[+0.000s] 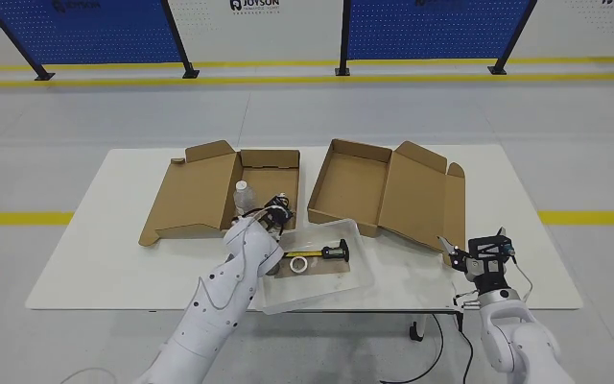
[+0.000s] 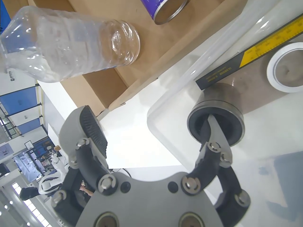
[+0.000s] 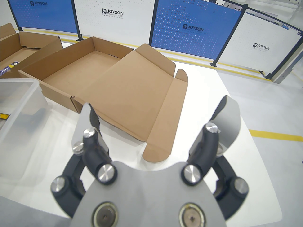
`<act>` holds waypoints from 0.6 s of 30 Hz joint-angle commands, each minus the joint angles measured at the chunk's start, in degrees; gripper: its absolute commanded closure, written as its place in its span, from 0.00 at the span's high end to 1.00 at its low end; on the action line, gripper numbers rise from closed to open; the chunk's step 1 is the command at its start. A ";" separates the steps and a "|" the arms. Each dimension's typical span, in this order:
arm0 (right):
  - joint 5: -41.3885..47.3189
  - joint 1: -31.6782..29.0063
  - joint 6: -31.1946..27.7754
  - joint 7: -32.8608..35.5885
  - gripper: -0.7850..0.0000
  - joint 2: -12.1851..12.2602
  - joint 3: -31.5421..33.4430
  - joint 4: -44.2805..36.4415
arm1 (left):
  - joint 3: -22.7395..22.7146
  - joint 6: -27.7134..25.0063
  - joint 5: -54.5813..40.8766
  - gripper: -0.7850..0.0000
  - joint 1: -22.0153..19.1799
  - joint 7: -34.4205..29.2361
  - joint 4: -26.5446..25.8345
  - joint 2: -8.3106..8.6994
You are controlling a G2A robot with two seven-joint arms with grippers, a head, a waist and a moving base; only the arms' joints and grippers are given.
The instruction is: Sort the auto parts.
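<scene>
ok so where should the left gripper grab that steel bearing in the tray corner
Pinch its ring wall, from inside the bore against the outer steel rim, coming from the tray corner side. The bearing has its bore facing the open left gripper, one finger hovers in front of it, and the caliper crowds the far side.

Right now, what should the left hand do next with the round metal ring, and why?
Probably move the left gripper in and close it on the bearing: one finger is still short of its hole, the other stands wide outside it, jaws open. Go slowly, since the caliper seems to rest on it.
</scene>
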 commanded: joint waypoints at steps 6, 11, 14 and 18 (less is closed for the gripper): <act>0.00 0.00 0.00 0.00 1.00 0.00 0.00 0.00 | 0.75 -0.40 -0.96 1.00 -1.45 -0.09 2.36 -0.40; 0.00 0.00 0.00 0.00 1.00 0.00 0.00 0.00 | 1.03 -0.63 -2.05 1.00 -1.70 1.02 2.74 -0.60; 0.00 0.00 0.00 0.00 1.00 0.00 0.00 0.00 | 1.17 -1.15 -2.43 1.00 -1.69 1.34 2.62 -0.64; 0.00 0.00 0.00 0.00 1.00 0.00 0.00 0.00 | 1.06 -1.59 -2.50 1.00 -1.54 1.54 2.58 -0.61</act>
